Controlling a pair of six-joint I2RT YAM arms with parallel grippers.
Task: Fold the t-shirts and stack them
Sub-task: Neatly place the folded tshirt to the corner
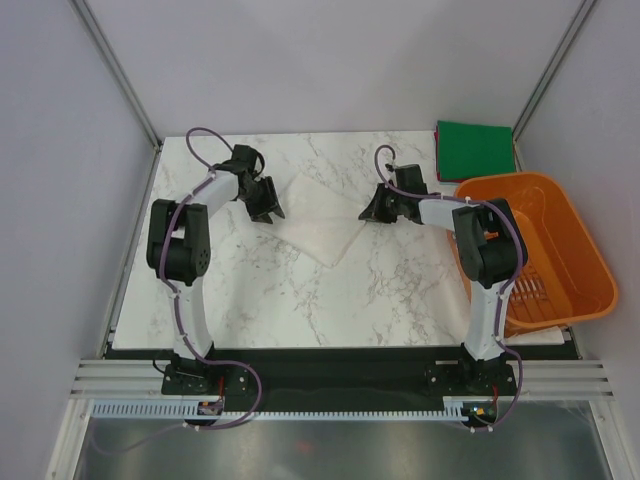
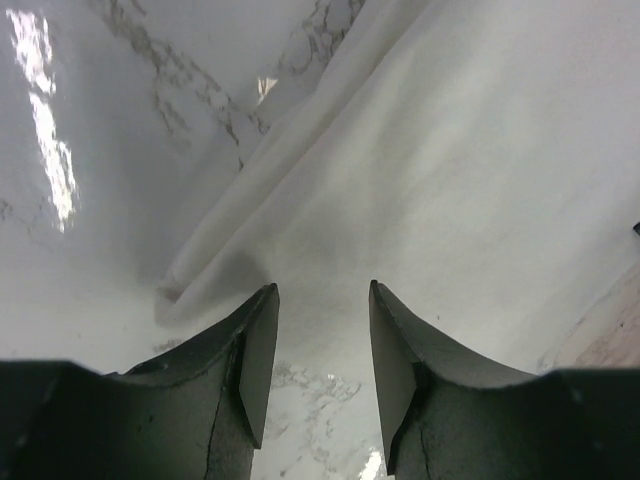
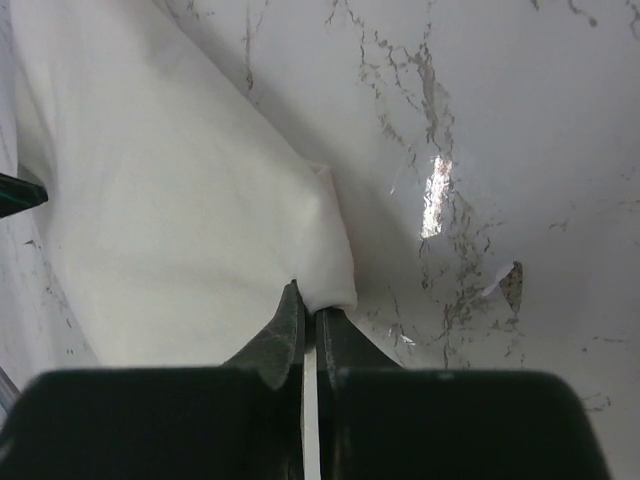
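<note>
A white t-shirt (image 1: 322,215) lies folded flat in the middle of the marble table, no print showing. My right gripper (image 1: 368,214) is at its right corner; in the right wrist view the gripper (image 3: 310,300) is shut on the corner of the white cloth (image 3: 180,200). My left gripper (image 1: 270,212) sits low at the shirt's left edge. In the left wrist view it (image 2: 322,288) stands open, with bare table between its fingers and the white cloth (image 2: 450,180) just past their tips. A dark green t-shirt (image 1: 474,150) lies folded square at the back right.
An orange slatted basket (image 1: 590,260) stands at the table's right edge, close behind the right arm's elbow. Grey walls enclose the table on the left, back and right.
</note>
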